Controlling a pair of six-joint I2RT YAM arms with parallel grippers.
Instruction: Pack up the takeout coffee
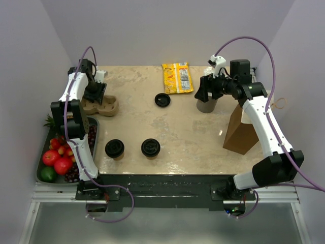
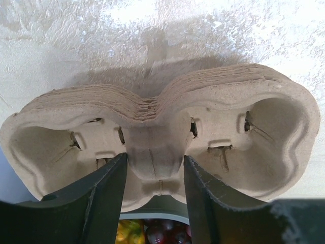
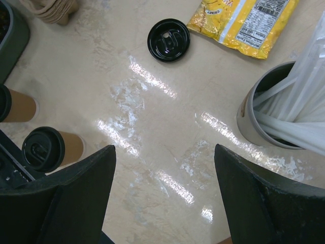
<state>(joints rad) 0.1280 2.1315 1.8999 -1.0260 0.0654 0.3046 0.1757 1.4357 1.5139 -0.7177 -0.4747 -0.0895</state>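
Top view: your two takeout coffees, the left cup (image 1: 115,149) and the right cup (image 1: 151,148), stand upright and lidded near the front edge of the table (image 1: 193,147), at about 7 and 6 o'clock. Your left claw (image 1: 95,99) sits on the carrier (image 1: 107,107) at 10 o'clock, well apart from them. From that claw the cups lie toward 5 o'clock, and their long axis is vertical. Your right claw (image 1: 208,95) hangs over the straw cup (image 1: 206,105) at 2 o'clock. A loose lid (image 1: 162,99) lies between the two claws. Your left arm looks the nearer to both cups, though the carrier occupies it

Left wrist: your fingers (image 2: 104,203) bracket the carrier's centre post and sit flush against it. The carrier's long axis runs 9 to 3 o'clock across the jaws. You cannot tell from here whether they grip the post or only straddle it. It looks like a nested stack, so more than one may lift. Fruit (image 2: 152,231) shows at 6 o'clock

Right wrist: your jaws stand wide apart, with nothing between them but bare table. Both cups sit at 9 o'clock, the straw cup at 3, the loose lid at 12 and a snack bag (image 3: 244,20) at 1
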